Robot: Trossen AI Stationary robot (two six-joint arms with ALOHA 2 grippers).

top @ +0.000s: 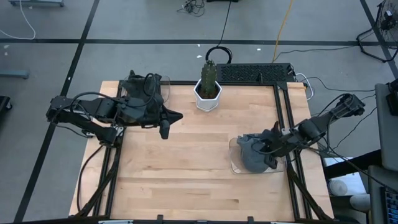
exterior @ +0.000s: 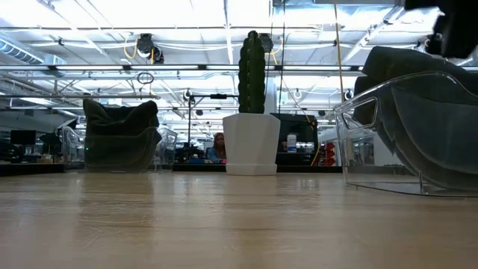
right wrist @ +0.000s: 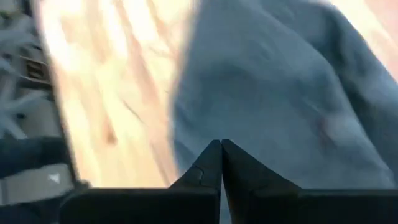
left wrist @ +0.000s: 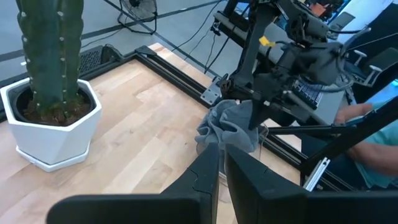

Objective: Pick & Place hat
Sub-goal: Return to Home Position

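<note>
A grey hat (top: 252, 157) lies bunched in a clear container (top: 234, 163) at the table's right side; the low view shows this hat (exterior: 418, 90) filling the container (exterior: 351, 142). My right gripper (top: 268, 148) is over the hat's right part, shut. My left gripper (top: 165, 129) hangs above the table's left half, shut, with nothing between its fingers (left wrist: 208, 168). A second, dark hat (top: 144, 87) sits in another clear container at the far left. My right gripper has its two fingers shut, above the hat's upper right part. It comes slanting down from the table's right side. The cloth lies below the fingers (left wrist: 239, 115); the hat's lower part stays in the container. I cannot tell whether the gripper holds any cloth, be it one layer or several.
A cactus in a white pot (top: 208, 93) stands at the far middle, with a black perforated box (top: 255, 73) behind the far edge. Bare wood lies between the two arms. A person's arm (left wrist: 373, 149) shows beyond the table's right side.
</note>
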